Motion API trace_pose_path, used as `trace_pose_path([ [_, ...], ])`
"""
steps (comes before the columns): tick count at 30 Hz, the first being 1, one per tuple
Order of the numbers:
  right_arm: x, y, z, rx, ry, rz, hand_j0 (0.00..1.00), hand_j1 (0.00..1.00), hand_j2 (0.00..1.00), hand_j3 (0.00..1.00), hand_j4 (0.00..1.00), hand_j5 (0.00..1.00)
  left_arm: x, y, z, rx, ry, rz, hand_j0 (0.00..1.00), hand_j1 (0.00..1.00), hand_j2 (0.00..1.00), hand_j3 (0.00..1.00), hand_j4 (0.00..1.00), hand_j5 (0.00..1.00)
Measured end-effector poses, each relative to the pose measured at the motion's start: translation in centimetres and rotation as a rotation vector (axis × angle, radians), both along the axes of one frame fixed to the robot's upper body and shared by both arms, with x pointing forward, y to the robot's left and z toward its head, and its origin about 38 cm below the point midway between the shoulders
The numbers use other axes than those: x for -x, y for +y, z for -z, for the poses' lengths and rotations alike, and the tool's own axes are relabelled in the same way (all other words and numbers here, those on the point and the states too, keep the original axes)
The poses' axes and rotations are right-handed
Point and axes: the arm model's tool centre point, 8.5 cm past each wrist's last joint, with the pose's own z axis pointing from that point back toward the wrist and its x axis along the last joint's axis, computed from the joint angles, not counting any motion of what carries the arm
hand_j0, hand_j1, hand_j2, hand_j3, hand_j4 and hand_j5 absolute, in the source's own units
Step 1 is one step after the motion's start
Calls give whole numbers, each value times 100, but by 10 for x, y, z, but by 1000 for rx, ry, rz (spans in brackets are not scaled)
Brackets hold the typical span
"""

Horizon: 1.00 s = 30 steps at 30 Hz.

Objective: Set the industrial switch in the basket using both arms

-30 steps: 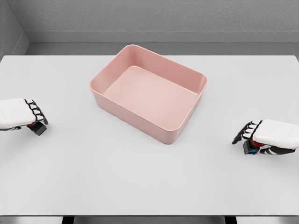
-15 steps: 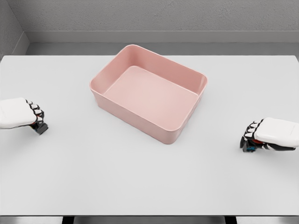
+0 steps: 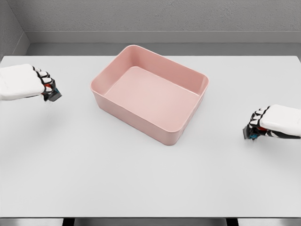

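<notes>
White table (image 3: 141, 179), grey wall behind. Pink basket (image 3: 141, 120) sits on the table a little left of centre, turned at an angle, rectangular with rounded corners; nothing lies inside it. Left hand (image 3: 23, 82) comes in at the left edge, level with the basket's far half and well apart from it. Its fingers (image 3: 43, 80) are curled tight around a small dark switch (image 3: 51, 94), which pokes out below the knuckles with a touch of red and blue showing. Whether this switch is clear of the table or resting on it cannot be told for certain; it looks raised. Right hand (image 3: 277, 122) comes in at the right edge, lower in the view than the left, level with the basket's near corner and also well apart from it. Its fingers (image 3: 257, 117) are likewise closed around a 2nd switch (image 3: 250, 133), dark with red and blue marks, seen just under the fingertips. This one sits close to the tabletop; contact cannot be judged. Both switches are outside the basket, 1 on each side of it, each mostly hidden by the hand gripping it.
</notes>
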Motion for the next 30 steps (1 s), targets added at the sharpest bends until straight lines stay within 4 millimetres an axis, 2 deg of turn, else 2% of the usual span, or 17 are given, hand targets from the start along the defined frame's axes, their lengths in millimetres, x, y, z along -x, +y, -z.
trace_pose_path([
  [5,-6,4,-5,-28,-29,2,48,48,48,48,48,48,-10,-20,-29,69,-69,46,37,37,37,37,37,37],
  [10,-12,10,-12,-49,-56,-4,48,48,48,48,48,48,-15,-41,-29,128,-73,91,37,37,37,37,37,37],
  [12,-16,13,-17,-62,-74,-9,48,48,48,48,48,48,-20,-51,-45,133,-110,115,37,37,37,37,37,37],
  [15,-22,18,-27,-73,-107,-17,48,48,48,48,48,48,-25,-70,-42,140,-103,157,37,37,37,37,37,37],
  [16,-24,18,-29,-78,-113,-17,48,48,48,48,48,48,-27,-77,-47,136,-117,173,37,37,37,37,37,37],
  [22,-33,29,-37,-115,-148,-30,48,48,48,48,48,48,-34,-103,-22,146,-53,219,37,37,37,37,37,37],
  [24,-36,35,-39,-134,-158,-40,48,48,48,48,48,48,-40,-113,-23,149,-60,231,37,37,37,37,37,37],
  [30,-46,57,-46,-191,-196,-74,48,48,48,48,48,48,-68,-141,4,172,-17,219,37,37,37,37,37,37],
])
